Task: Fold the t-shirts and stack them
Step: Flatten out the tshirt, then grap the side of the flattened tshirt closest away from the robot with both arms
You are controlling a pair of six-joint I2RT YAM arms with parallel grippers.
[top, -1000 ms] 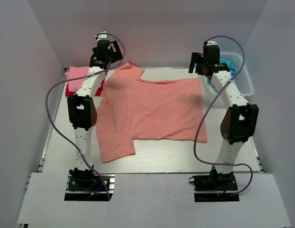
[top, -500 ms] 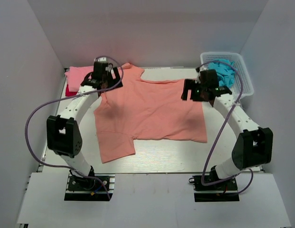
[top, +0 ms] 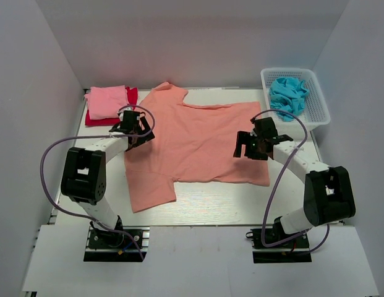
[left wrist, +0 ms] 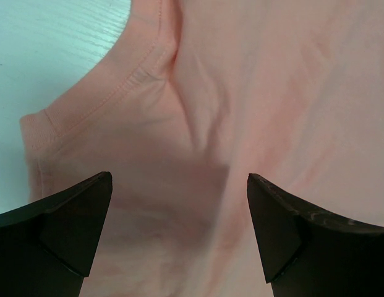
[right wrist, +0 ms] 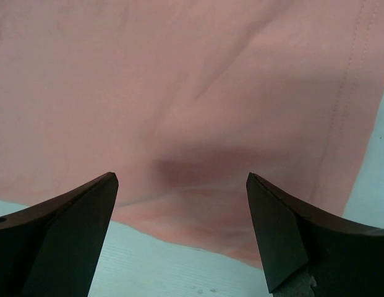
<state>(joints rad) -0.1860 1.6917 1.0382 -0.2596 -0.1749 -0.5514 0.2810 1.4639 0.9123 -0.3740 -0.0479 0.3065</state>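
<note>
A large salmon-orange t-shirt (top: 198, 139) lies spread flat on the table. My left gripper (top: 135, 131) hovers low over its left edge by the sleeve seam, open; cloth (left wrist: 198, 124) fills the left wrist view between the black fingers (left wrist: 74, 223). My right gripper (top: 250, 148) sits low over the shirt's right edge, open, with the hem (right wrist: 198, 223) and white table showing between the fingers (right wrist: 284, 241). A folded light pink t-shirt (top: 107, 102) rests on a red one (top: 93, 118) at the back left. A turquoise-blue t-shirt lies in the basket.
A white lattice basket (top: 320, 108) stands at the back right corner. White walls enclose the table on three sides. The left arm's cable loops out over the table's left edge.
Both arms have dropped from high at the back down and forward onto the orange shirt's left and right edges. Both grippers stayed open.
</note>
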